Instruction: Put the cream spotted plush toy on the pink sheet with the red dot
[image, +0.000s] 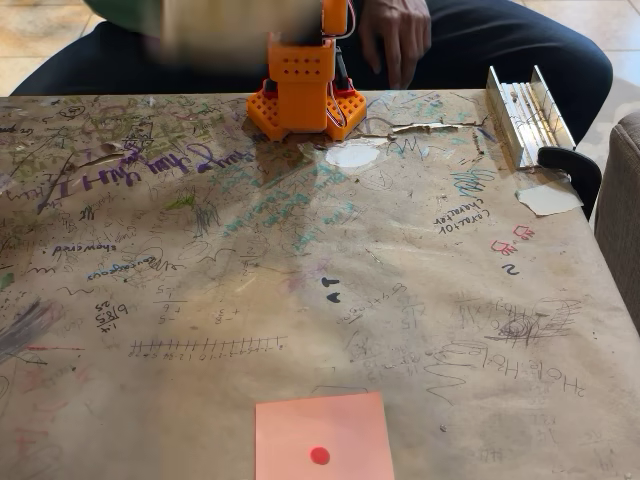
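1. The pink sheet with the red dot (322, 437) lies flat at the near edge of the table (420, 290), a little right of its middle; its lower part is cut off by the frame.
2. The red dot (319, 455) sits near the sheet's middle, with nothing on it.
3. The orange arm base (303, 92) stands at the far edge, well apart from the sheet.
4. A blurred shape (235, 25) stretches left from the arm's top; whether the hand is open or closed I cannot tell.
5. A person's hand (396, 35) hangs behind the far edge.
6. A metal rail (525, 110) lies near the far right corner.
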